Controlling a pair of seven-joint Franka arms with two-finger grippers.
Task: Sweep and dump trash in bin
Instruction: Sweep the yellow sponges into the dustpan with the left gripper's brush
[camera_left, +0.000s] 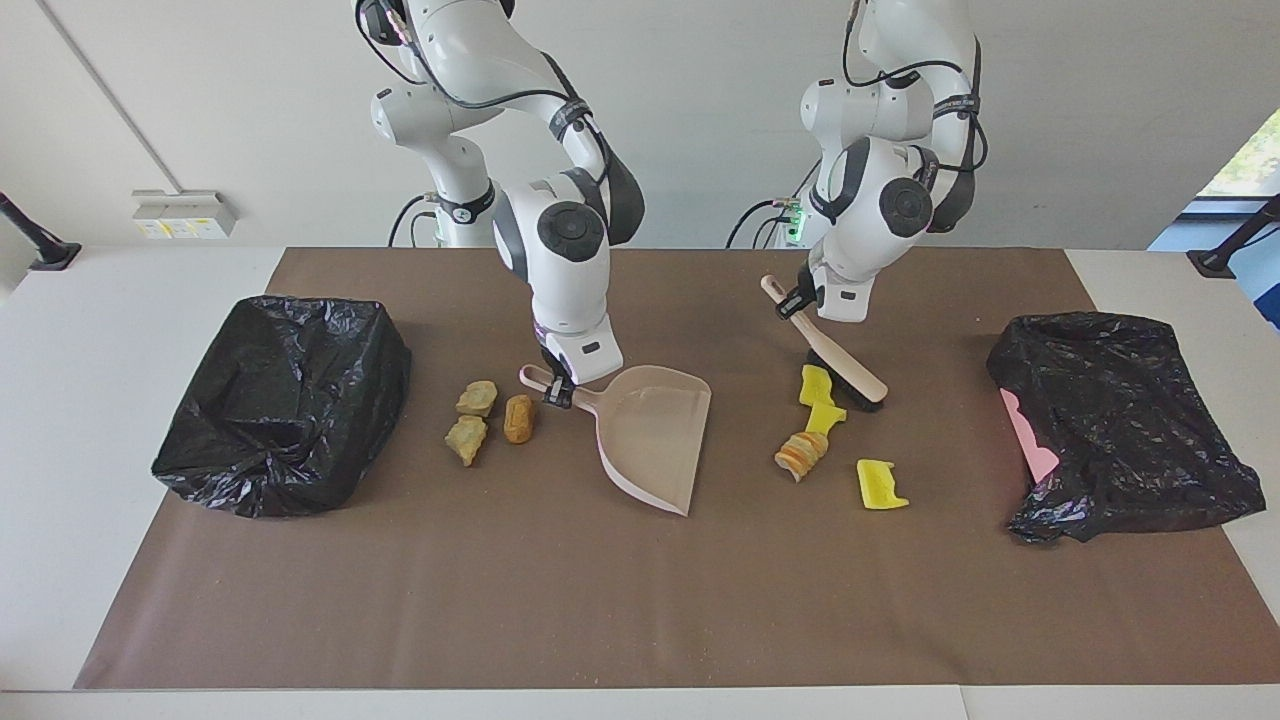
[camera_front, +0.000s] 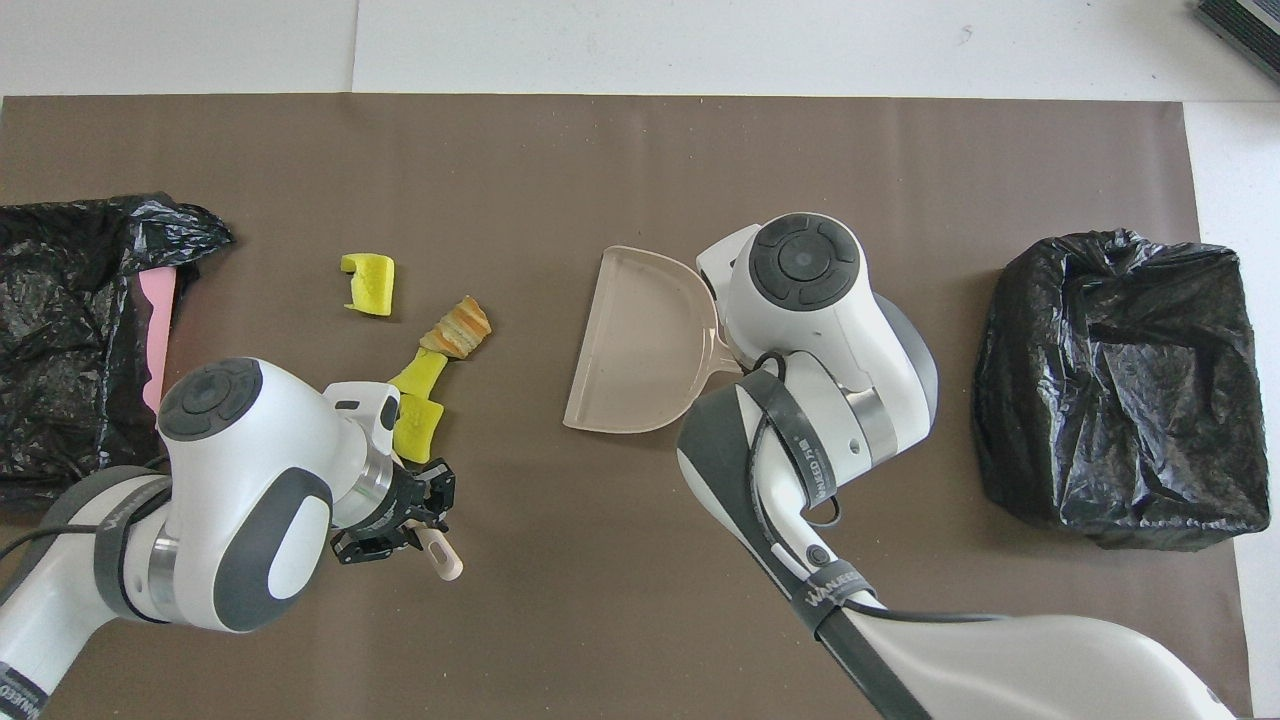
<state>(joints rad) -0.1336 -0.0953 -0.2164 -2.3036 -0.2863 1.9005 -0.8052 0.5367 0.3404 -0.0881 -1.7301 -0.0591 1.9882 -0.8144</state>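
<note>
A: Facing view, entry one. Left hand (camera_left: 797, 300) was clamped on the handle of the brush (camera_left: 835, 355), bristles down on the tabletop (camera_left: 560, 600) mat. Right hand (camera_left: 557, 388) was clamped on the handle of the dustpan (camera_left: 655, 435), which was raised at the handle, its open lip turned toward the left arm's end of the tabletop.

B: And the trash?

A: Two groups. Two yellow pieces (camera_left: 820, 398) and the striped chunk (camera_left: 802, 455) lay between the dustpan lip and the brush, the brush head touching or just beside the piece nearest the robots. One yellow piece (camera_left: 881, 485) sat apart, farther from the robots. The three brown lumps (camera_left: 492, 415) lay beside the dustpan handle, toward the right arm's end, so on the pan's closed side.

B: The relation that matters?

A: The brush's long axis ran slantwise, handle toward the robots. The yellow group lay from the brush toward the pan lip, so my judgement was that a stroke toward the right arm's end would carry it in. Left arm clearly nearer that group.

B: Bins?

A: A black-bagged bin (camera_left: 285, 400) at the right arm's end, another black-bagged bin (camera_left: 1120, 420) at the left arm's end. Nothing visibly dumped yet.
</note>
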